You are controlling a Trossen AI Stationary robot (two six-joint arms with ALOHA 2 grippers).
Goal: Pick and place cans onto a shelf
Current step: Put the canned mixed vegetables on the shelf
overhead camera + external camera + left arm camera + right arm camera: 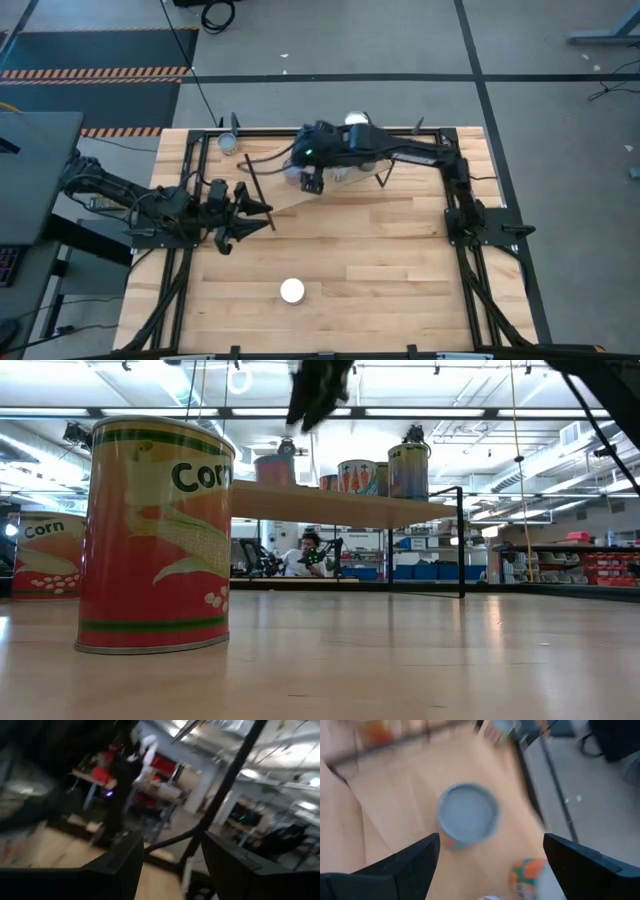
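Right gripper point(316, 180) is up over the shelf point(340, 506) at about 12 o'clock on the surface point(380, 260), jaws wide apart w/ nothing between them. The right wrist view looks down at a slant on a grey-topped can point(468, 814) standing on the shelf board, so imo it's hovering there bc that spot is where cans go (either just let go or lining up, can't say which). Several cans stand upright in a row on the shelf in the low view, labels out.

Still loose: a corn can point(292, 291) at approx 6 o'clock, well apart from the shelf, plus a different can at 11 o'clock near the back edge.

Left gripper point(262, 210) sits at 9 o'clock beside the shelf's left leg, jaws apart, holding nothing, prob just waiting its turn.
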